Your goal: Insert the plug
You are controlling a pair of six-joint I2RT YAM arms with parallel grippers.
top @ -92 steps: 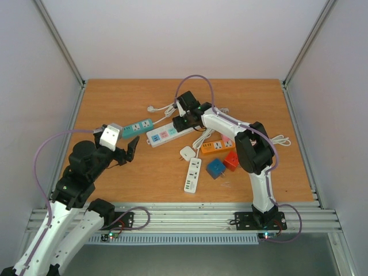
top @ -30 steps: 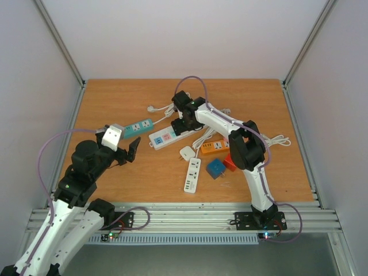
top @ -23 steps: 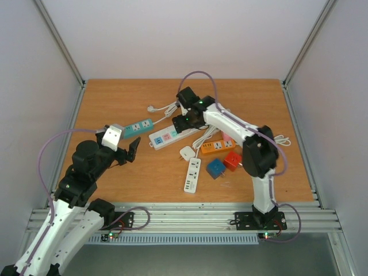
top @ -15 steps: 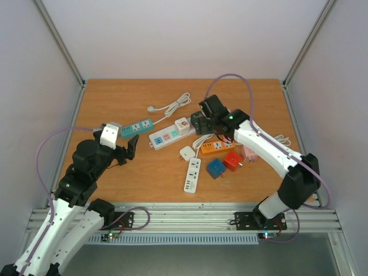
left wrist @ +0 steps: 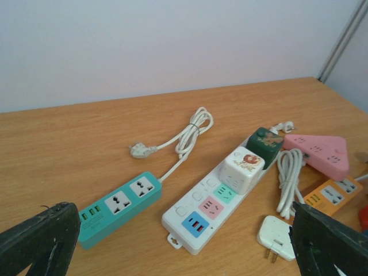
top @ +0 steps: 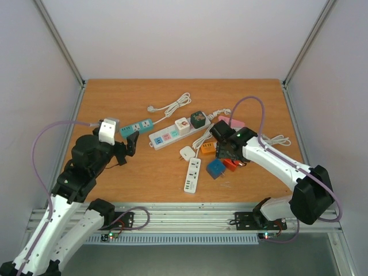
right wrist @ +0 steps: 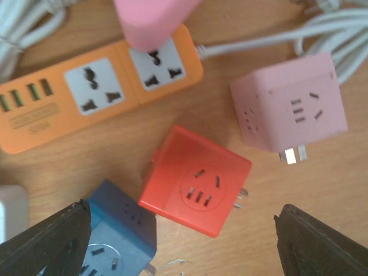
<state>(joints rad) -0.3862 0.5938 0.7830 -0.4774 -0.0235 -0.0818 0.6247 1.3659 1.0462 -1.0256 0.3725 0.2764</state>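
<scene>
The right claw (right wrist: pixel 183 218) hangs right over the cluster of adapters, jaws spread wide and nothing in them. Dead centre between its fingers, down on the wooden worktop (top: pixel 115 103), sits the red plastic cube plug (right wrist: pixel 195 181). It lies loose and clear of both fingers, socket face up, its metal prongs poking out sideways toward the right-hand finger. The cube is skewed to the line between the fingers, so a straight closing would likely catch corners rather than flat faces, and a small wrist turn looks wise first.

It has close neighbours. A blue plastic cube adapter (right wrist: pixel 118 236) touches or nearly touches its lower left corner, near the left-hand finger. A pink cube adapter (right wrist: pixel 290 109) sits just beside it on the far right, and an orange power strip (right wrist: pixel 98 98) lies just beyond.

The left claw (top: pixel 132 144) is also wide open and empty, hovering on the other side of the worktop. It faces the long white power strip (left wrist: pixel 213 213) and is well apart from the red cube, so this one looks like the right arm's job.
</scene>
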